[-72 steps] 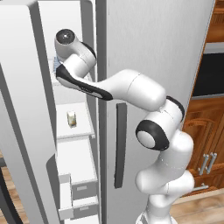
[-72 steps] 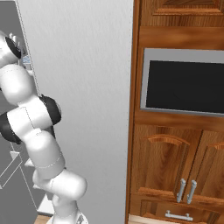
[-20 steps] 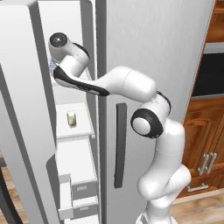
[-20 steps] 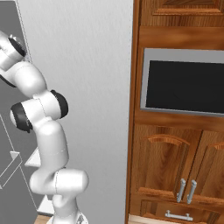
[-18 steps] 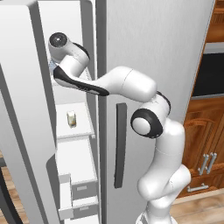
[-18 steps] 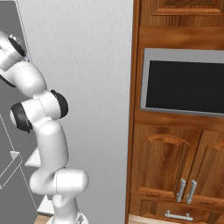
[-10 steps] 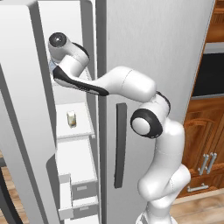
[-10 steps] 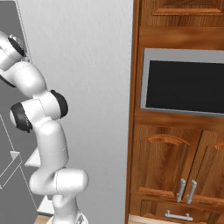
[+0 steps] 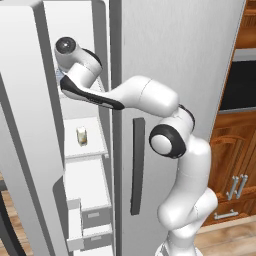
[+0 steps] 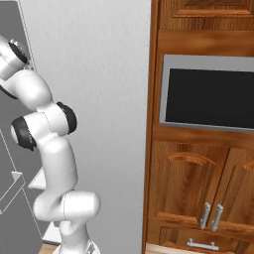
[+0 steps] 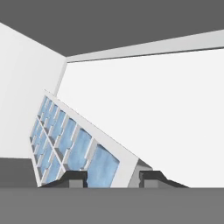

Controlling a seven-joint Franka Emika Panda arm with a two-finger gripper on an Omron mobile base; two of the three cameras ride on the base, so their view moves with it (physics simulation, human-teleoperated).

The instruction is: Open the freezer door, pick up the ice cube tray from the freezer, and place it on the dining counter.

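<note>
- Freezer door [image 9: 22,135] stands swung open at the left of the left base view; freezer [image 9: 85,150] interior exposed, white walls and shelves.
- Arm reaches up and left into the upper part of the freezer; its wrist sits at an upper shelf level.
- Hand view: gripper [image 11: 113,177] straddles the near end of the tray [image 11: 72,146]. 2 dark fingertips [image 11: 72,178] show low in the view, 1 on each side of the tray's near end cell and rim.
- Gripper partly closed, pinching the tray's near end; actual pad contact hard to confirm.
- Tray runs away from the gripper toward the upper left of the hand view, 2 rows of light blue cells, pale rim, against the white freezer walls.
- Small yellowish jar [image 9: 81,136] stands upright on a lower shelf, below the wrist.
- Grey-fronted drawers [image 9: 95,225] at the freezer bottom.
- Wider silver door [image 9: 175,60] shut, dark bar handle [image 9: 136,165] vertical on it.
- Wooden cabinets [image 10: 198,198] and a dark-fronted oven [image 10: 208,96] at right.
</note>
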